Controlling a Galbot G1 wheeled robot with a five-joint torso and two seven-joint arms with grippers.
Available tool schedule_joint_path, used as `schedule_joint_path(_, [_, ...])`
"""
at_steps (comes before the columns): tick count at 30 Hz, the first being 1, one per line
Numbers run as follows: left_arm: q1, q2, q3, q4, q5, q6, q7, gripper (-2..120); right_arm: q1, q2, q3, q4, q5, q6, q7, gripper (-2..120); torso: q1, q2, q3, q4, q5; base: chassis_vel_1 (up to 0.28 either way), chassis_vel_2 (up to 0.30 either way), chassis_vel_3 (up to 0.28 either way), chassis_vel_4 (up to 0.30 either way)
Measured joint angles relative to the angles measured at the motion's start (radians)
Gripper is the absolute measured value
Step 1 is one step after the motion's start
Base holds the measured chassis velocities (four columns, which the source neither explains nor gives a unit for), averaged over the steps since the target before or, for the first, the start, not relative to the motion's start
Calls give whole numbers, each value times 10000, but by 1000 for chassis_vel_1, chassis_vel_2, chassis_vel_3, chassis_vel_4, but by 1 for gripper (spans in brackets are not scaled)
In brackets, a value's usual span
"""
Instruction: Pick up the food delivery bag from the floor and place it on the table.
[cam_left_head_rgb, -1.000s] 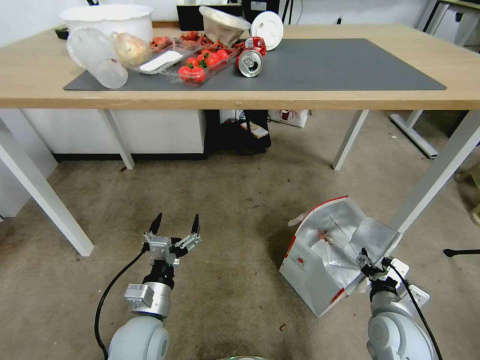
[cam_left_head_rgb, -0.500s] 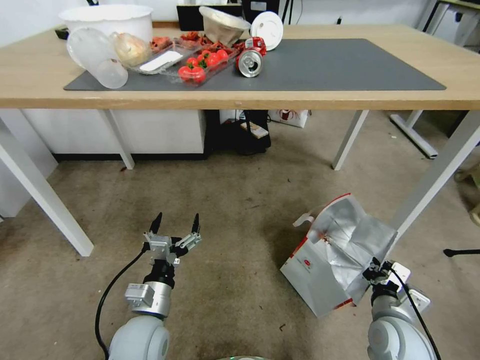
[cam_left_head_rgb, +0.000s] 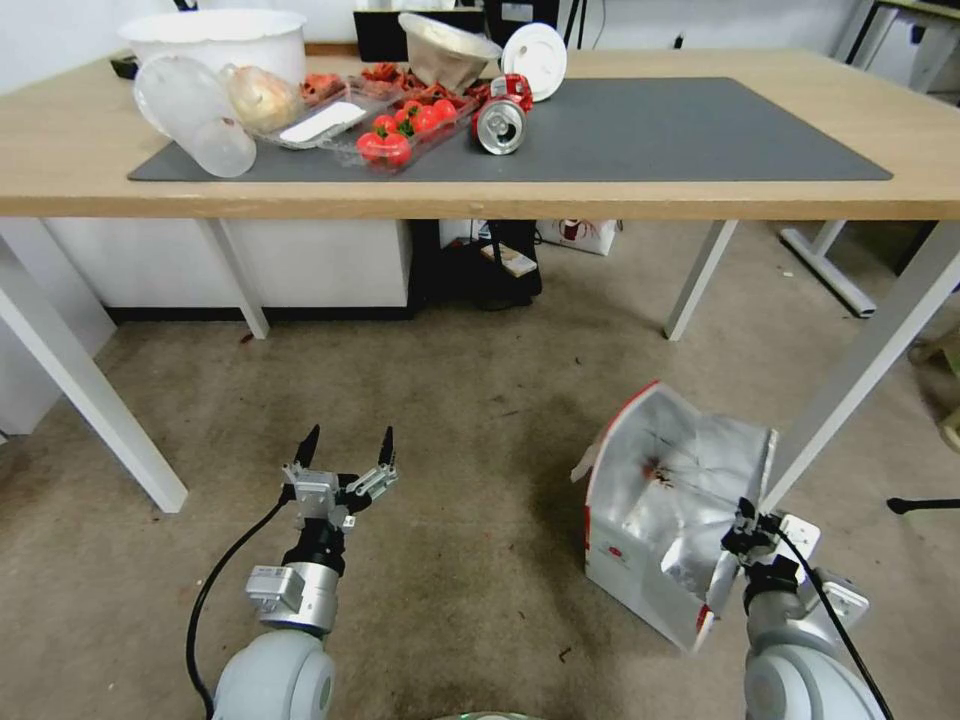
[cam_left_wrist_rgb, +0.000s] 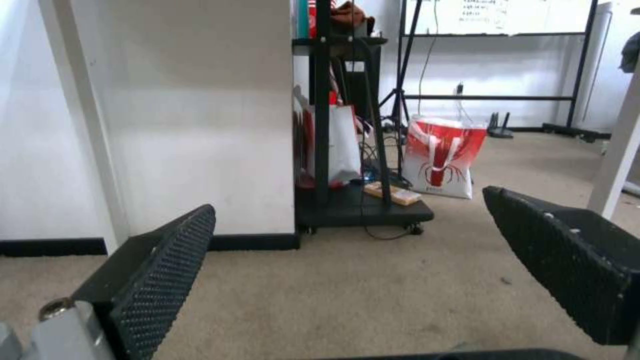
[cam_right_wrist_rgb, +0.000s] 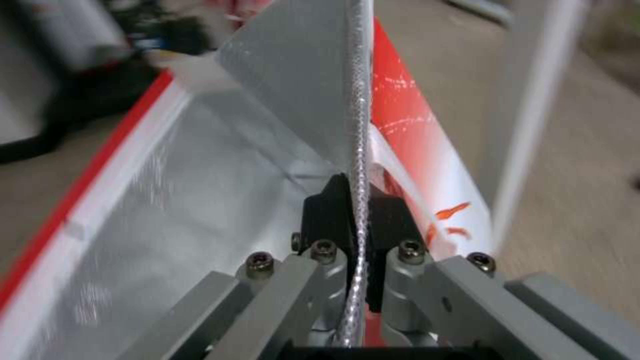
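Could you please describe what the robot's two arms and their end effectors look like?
Both arms are glossy white-grey with silver metal wrist collars and a black cable running alongside each. The left end effector has a silver bracket carrying two slim black pointed fingers with dimpled rubber pads. The right end effector has grey bolted linkages and black tips.

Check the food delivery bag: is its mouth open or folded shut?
Open. The food delivery bag gapes, its foil lining exposed, with the right gripper pinching its rim.
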Motion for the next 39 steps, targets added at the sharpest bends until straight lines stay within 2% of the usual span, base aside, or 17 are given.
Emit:
schedule_joint_path(5, [-26,8,0,29,-9,10,-7,100,-365,-523,-105,962,-254,-73,-586,0,0,1,0,1,-3,0,0,0,0])
schedule_joint_path(8, [-38,42,9,54,-16,37,-13,100,-621,-1426,-185,2259,-270,-638,-1243,0,0,1,0,2,-2,0,0,0,0])
schedule_joint_path(9, [-38,42,9,54,-16,37,-13,100,-621,-1426,-185,2259,-270,-638,-1243,0,0,1,0,2,-2,0,0,0,0])
schedule_joint_path(12, [-59,62,5,51,-51,54,-22,100,-680,-2294,-164,2850,-71,-1028,-1687,0,0,0,0,3,1,0,0,0,0])
schedule_joint_path(22, [-35,127,-49,25,-207,30,9,100,-929,-3295,-202,3239,430,-1171,-2396,0,0,0,1,1,1,0,0,0,0])
schedule_joint_path(25, [-11,171,-138,-10,-323,-41,141,100,-1115,-4106,-50,3240,1006,-1258,-3089,0,0,0,1,2,0,0,0,0,0])
schedule_joint_path(26, [-11,171,-138,-10,-323,-41,141,100,-1115,-4106,-50,3240,1006,-1258,-3089,0,0,0,1,2,0,0,0,0,0])
schedule_joint_path(28, [1,166,-239,-22,-328,-105,269,100,-1215,-4793,79,3236,1295,-1370,-3328,0,0,1,1,2,0,0,0,0,0])
schedule_joint_path(29, [1,166,-239,-22,-328,-105,269,100,-1215,-4793,79,3236,1295,-1370,-3328,0,0,1,1,2,0,0,0,0,0])
schedule_joint_path(31, [82,149,-346,-89,-326,-140,296,100,-1154,-5369,139,3226,1446,-1362,-3490,0,-1,1,0,-3,1,0,0,0,0])
schedule_joint_path(33, [224,50,-527,-186,-307,-191,283,100,-927,-6189,164,3214,1705,-1363,-3663,0,0,0,1,5,3,0,0,0,0])
schedule_joint_path(34, [224,50,-527,-186,-307,-191,283,100,-927,-6189,164,3214,1705,-1363,-3663,0,0,0,1,5,3,0,0,0,0])
schedule_joint_path(36, [279,-6,-619,-240,-272,-240,270,100,-812,-6837,238,3205,2099,-1242,-4000,0,0,0,0,5,2,0,0,0,0])
schedule_joint_path(39, [272,-35,-621,-251,-221,-240,267,100,-665,-7186,339,3200,2216,-1107,-4340,0,0,0,1,0,1,0,0,0,0])
